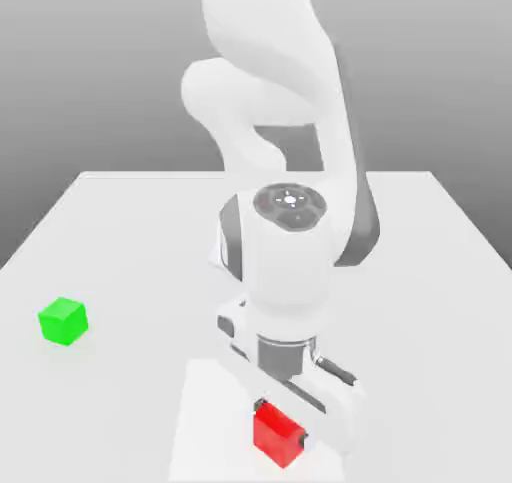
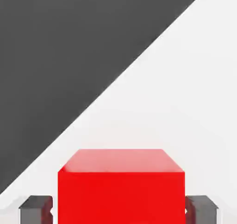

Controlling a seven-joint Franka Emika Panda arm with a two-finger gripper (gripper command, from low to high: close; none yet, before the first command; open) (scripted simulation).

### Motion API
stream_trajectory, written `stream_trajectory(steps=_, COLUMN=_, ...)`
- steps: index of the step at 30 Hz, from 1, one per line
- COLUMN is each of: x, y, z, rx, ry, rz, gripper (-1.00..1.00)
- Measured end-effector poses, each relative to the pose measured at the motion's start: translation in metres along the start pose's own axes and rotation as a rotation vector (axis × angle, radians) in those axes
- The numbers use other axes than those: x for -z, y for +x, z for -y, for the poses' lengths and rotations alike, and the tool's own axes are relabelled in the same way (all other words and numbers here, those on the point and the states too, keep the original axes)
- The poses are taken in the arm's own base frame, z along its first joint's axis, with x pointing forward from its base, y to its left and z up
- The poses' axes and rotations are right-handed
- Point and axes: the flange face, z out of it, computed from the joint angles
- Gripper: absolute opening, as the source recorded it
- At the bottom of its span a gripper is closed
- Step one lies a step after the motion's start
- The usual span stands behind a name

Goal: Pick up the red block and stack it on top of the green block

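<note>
Nearest the exterior view's front edge: red block (image 1: 278, 437), a small bright cube with plain smooth faces, sitting directly under the hand (image 1: 283, 433) and turned at an angle to the desk edges. In the hand view, red block (image 2: 121, 186) seen large between 2 dark fingertips (image 2: 36, 210), 1 at each side face, touching or just short of touching; hand closed around the block, though whether lifted off the desk or resting on it cannot be told. Top face a lighter red, front face saturated and unmarked. Farther back and toward the exterior view's left: green block (image 1: 63, 321), same size, equally plain, standing alone on the white desk (image 1: 130, 231), well apart from the red one. Bare desk surface between the 2 cubes. Green block near the desk's left edge in the exterior view, red block near the front edge. Behind both, white arm (image 1: 290, 121) rising from the desk's middle, with open surface on either side out to the far edge.
</note>
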Motion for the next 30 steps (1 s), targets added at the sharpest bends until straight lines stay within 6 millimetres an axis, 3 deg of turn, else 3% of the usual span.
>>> stream_trajectory(steps=3, x=-0.003, y=0.0, z=0.0, rx=0.0, ry=0.0, rz=0.0, gripper=-1.0)
stream_trajectory(steps=8, x=0.048, y=0.001, z=0.0, rx=-0.002, ry=-0.001, rz=-0.001, gripper=-1.0)
stream_trajectory(steps=9, x=0.054, y=0.018, z=-0.003, rx=-0.028, ry=-0.004, rz=-0.007, gripper=-1.0)
stream_trajectory(steps=13, x=0.065, y=0.124, z=-0.03, rx=-0.212, ry=-0.014, rz=-0.029, gripper=-1.0)
stream_trajectory(steps=16, x=0.075, y=0.233, z=-0.089, rx=-0.444, ry=-0.022, rz=-0.036, gripper=-1.0)
stream_trajectory(steps=18, x=0.082, y=0.284, z=-0.135, rx=-0.573, ry=-0.023, rz=-0.032, gripper=-1.0)
stream_trajectory(steps=22, x=0.093, y=0.33, z=-0.21, rx=-0.726, ry=-0.008, rz=-0.011, gripper=-1.0)
stream_trajectory(steps=23, x=0.089, y=0.335, z=-0.219, rx=-0.745, ry=-0.005, rz=-0.006, gripper=-1.0)
stream_trajectory(steps=28, x=0.044, y=0.34, z=-0.229, rx=-0.765, ry=-0.002, rz=-0.002, gripper=-1.0)
stream_trajectory(steps=29, x=0.035, y=0.339, z=-0.229, rx=-0.764, ry=-0.002, rz=-0.002, gripper=1.0)
stream_trajectory(steps=30, x=0.035, y=0.339, z=-0.229, rx=-0.764, ry=-0.002, rz=-0.002, gripper=1.0)
